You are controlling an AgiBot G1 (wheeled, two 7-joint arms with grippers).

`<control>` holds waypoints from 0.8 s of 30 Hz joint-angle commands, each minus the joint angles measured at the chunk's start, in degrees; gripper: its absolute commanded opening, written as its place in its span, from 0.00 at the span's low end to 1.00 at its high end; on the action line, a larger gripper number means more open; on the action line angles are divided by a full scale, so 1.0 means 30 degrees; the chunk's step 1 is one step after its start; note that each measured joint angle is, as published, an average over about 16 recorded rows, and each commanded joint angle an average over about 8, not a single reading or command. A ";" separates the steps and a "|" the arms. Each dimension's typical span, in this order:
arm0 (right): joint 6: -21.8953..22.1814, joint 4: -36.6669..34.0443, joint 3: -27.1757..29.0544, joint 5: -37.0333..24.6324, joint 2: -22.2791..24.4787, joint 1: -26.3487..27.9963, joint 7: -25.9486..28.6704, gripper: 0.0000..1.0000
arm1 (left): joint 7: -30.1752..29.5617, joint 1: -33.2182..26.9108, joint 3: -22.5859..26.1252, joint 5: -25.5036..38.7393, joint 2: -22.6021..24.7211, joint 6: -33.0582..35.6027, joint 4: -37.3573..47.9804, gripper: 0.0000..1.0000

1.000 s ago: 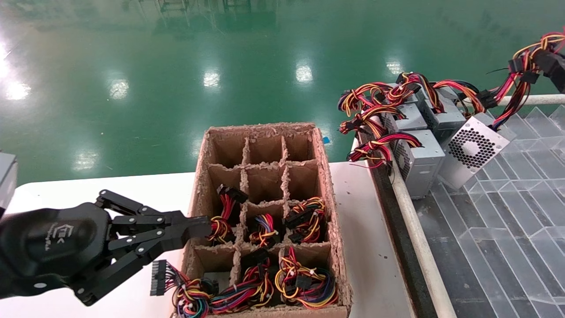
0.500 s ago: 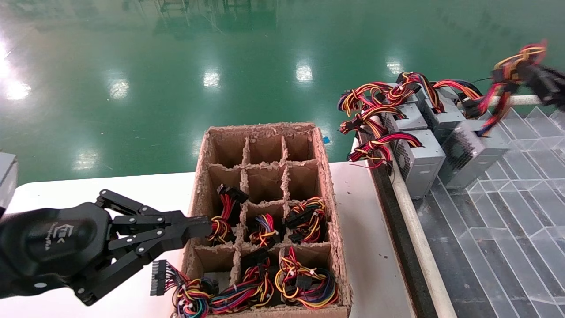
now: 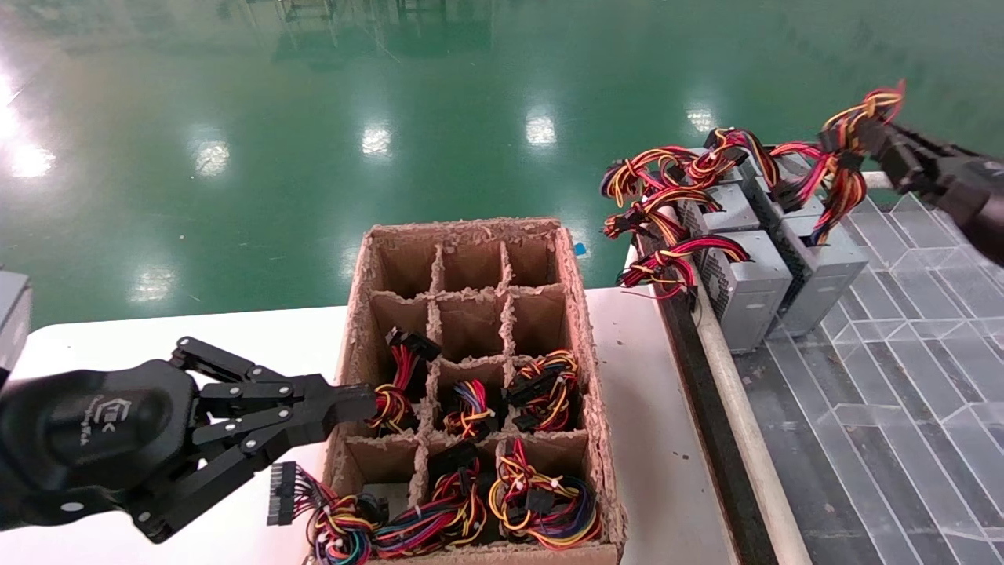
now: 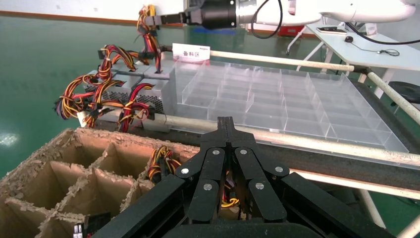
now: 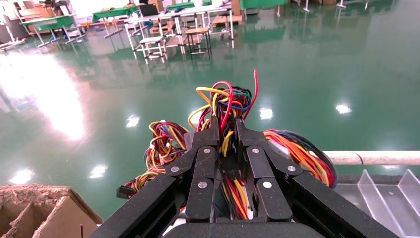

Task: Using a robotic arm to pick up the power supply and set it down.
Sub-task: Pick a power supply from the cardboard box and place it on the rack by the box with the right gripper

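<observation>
The power supply [image 3: 823,263], a silver-grey metal box, stands on the clear tray at the right end of a row of like boxes. Its red, yellow and black wire bundle [image 3: 843,157] rises to my right gripper [image 3: 871,129], which is shut on the wires above the box. In the right wrist view the wires [image 5: 225,106] run between the shut fingers of that gripper [image 5: 226,126]. My left gripper [image 3: 357,404] is shut and empty, its tips above the left wall of the cardboard divider box [image 3: 584,329]. The left wrist view shows that gripper [image 4: 225,121] with its fingers pressed together.
Other power supplies [image 3: 745,282] with wire bundles line the far left corner of the clear compartment tray [image 3: 902,377]. A white rail [image 3: 745,439] runs between the tray and the white table [image 3: 659,439]. Several cells of the cardboard box hold wired units.
My right gripper has moved left with the wires. The power supply swung from tilted with its perforated face showing to standing against the row. The left arm has not moved.
</observation>
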 commanded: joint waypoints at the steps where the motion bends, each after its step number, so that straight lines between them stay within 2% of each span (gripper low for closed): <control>1: -0.0006 -0.0019 -0.0110 -0.0009 -0.0113 0.0008 0.0019 1.00 | 0.0000 0.0000 0.0000 0.0000 0.0000 0.0000 0.0000 0.00; 15: -0.0036 -0.0063 -0.1421 -0.0158 -0.0131 0.0762 0.0433 1.00 | 0.0000 0.0000 0.0000 0.0000 0.0000 0.0000 0.0000 0.00; 24: -0.0384 0.0053 -0.1818 0.0010 0.0592 0.0727 0.0784 1.00 | 0.0000 0.0000 0.0000 0.0000 0.0000 0.0000 0.0000 0.00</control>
